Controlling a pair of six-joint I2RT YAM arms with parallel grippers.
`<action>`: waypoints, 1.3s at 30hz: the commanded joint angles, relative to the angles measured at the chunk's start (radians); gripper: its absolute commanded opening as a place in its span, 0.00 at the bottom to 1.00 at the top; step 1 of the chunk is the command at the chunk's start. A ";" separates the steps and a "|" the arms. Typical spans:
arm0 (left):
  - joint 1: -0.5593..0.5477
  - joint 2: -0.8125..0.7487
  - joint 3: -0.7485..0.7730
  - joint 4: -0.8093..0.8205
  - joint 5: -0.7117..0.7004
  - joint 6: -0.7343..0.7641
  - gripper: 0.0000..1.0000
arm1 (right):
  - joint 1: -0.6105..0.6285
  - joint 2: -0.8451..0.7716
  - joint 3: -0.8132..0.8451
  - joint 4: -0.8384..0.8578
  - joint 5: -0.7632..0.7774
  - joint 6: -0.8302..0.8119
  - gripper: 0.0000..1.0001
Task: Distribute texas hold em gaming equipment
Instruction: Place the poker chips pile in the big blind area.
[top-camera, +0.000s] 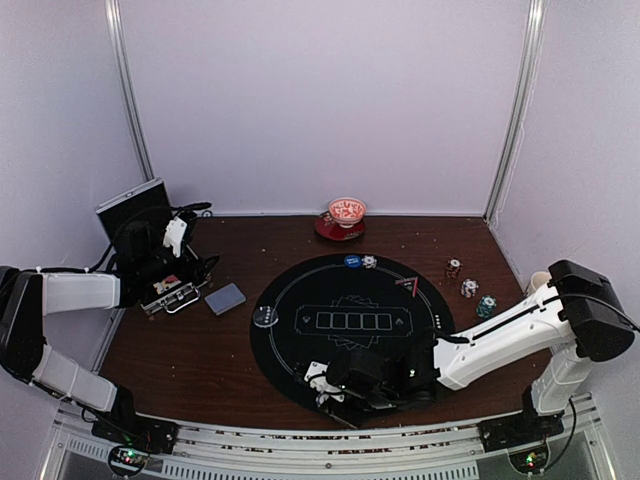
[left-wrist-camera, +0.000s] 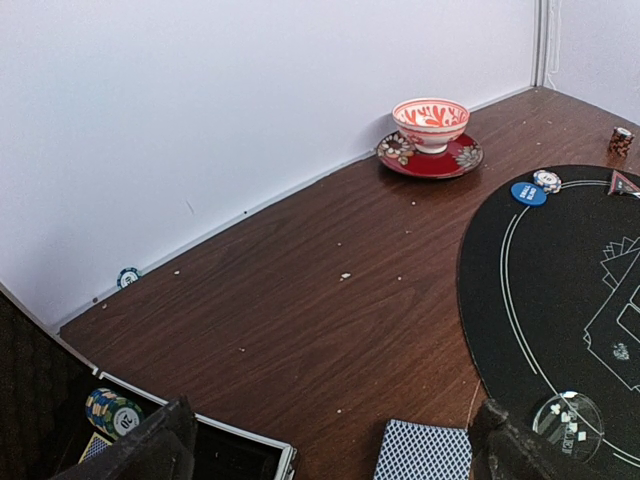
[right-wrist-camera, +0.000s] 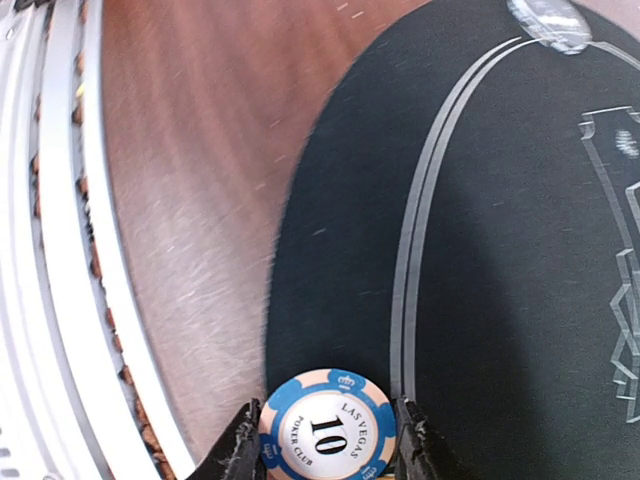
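My right gripper (right-wrist-camera: 328, 455) is shut on a blue-and-cream poker chip (right-wrist-camera: 327, 432) marked 10, held over the near left rim of the black mat (right-wrist-camera: 480, 250). From above, that gripper (top-camera: 325, 385) is low at the mat's near edge. My left gripper (left-wrist-camera: 335, 445) is open with nothing between its fingers, hovering by the open case (top-camera: 170, 292). The grey-blue card deck (left-wrist-camera: 425, 452) (top-camera: 225, 298) lies just ahead of it. A blue marker disc (top-camera: 351, 261) and a chip (top-camera: 369, 262) sit at the mat's far edge. Three chip stacks (top-camera: 469, 288) stand on the right.
A red-and-white bowl (top-camera: 347, 212) on its saucer stands at the back wall. A clear disc (top-camera: 265, 316) lies on the mat's left edge. The case holds a chip stack (left-wrist-camera: 112, 412). One lone chip (left-wrist-camera: 127, 278) leans against the wall. A metal rail (right-wrist-camera: 70, 250) borders the near table edge.
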 joint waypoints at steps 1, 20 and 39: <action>0.000 0.000 0.020 0.033 -0.003 0.007 0.98 | 0.015 0.031 -0.002 0.002 -0.035 -0.025 0.25; 0.000 0.001 0.020 0.031 -0.003 0.009 0.98 | 0.016 0.066 -0.003 -0.012 0.123 -0.016 0.26; -0.001 0.001 0.022 0.031 -0.003 0.009 0.98 | 0.011 0.066 -0.003 -0.029 0.196 -0.006 0.57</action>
